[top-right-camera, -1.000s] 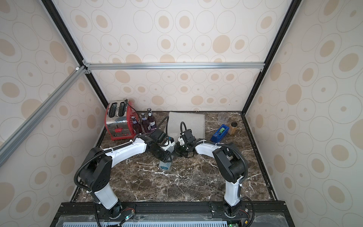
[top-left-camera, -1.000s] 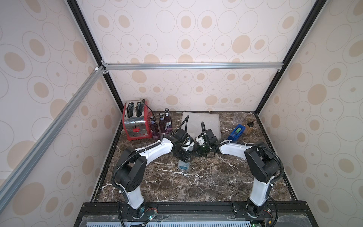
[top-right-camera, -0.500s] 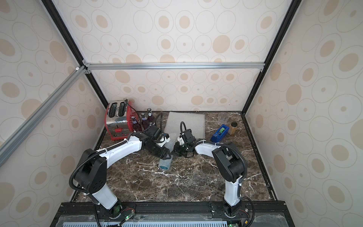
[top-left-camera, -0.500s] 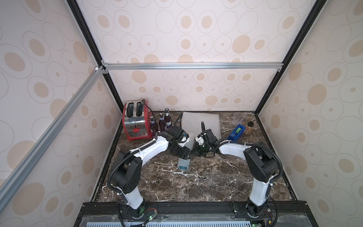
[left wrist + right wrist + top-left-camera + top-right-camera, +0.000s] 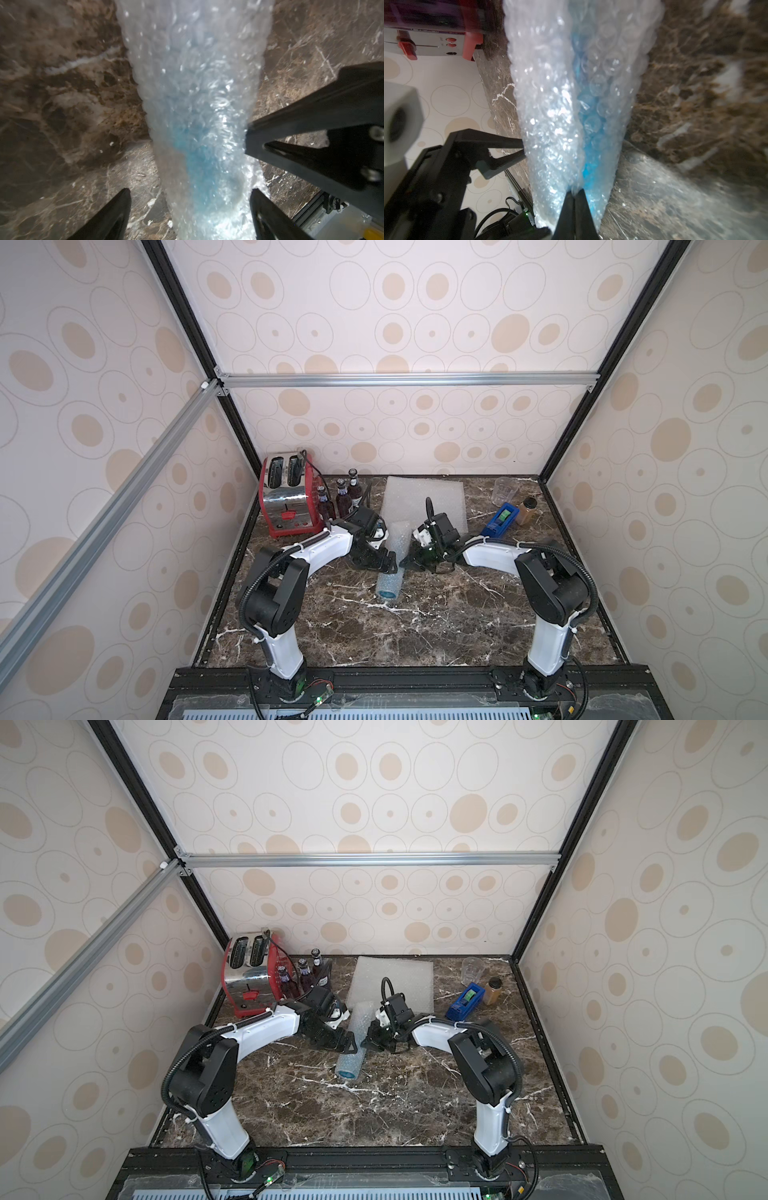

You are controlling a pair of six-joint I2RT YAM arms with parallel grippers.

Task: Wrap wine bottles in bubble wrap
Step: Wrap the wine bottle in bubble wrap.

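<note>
Here, my left gripper (image 5: 188,193) is spread wide, its two black fingers (image 5: 116,207) standing on either side of the bubble wrap tube (image 5: 197,93) without clamping it. My right gripper (image 5: 574,193) is closed to a narrow point and seems to pinch the loose edge of the wrap along the tube's seam.

The tube lies on its side in the middle of the dark marble counter (image 5: 436,614), between my two grippers, in both top views (image 5: 387,583) (image 5: 350,1065). The blue bottle (image 5: 585,128) is inside it and shows only as a bright blue glow through the bubbles, strongest at the tube's open end nearest my bases.

At the back left, three purple bottles (image 5: 343,499) stand upright and unwrapped just beside a red toaster (image 5: 286,497). A flat bubble wrap sheet (image 5: 424,497) lies at the back centre. At the back right sit a clear cup (image 5: 505,490), a brown jar (image 5: 527,510) and a blue tape dispenser (image 5: 503,519), well apart from the tube.
</note>
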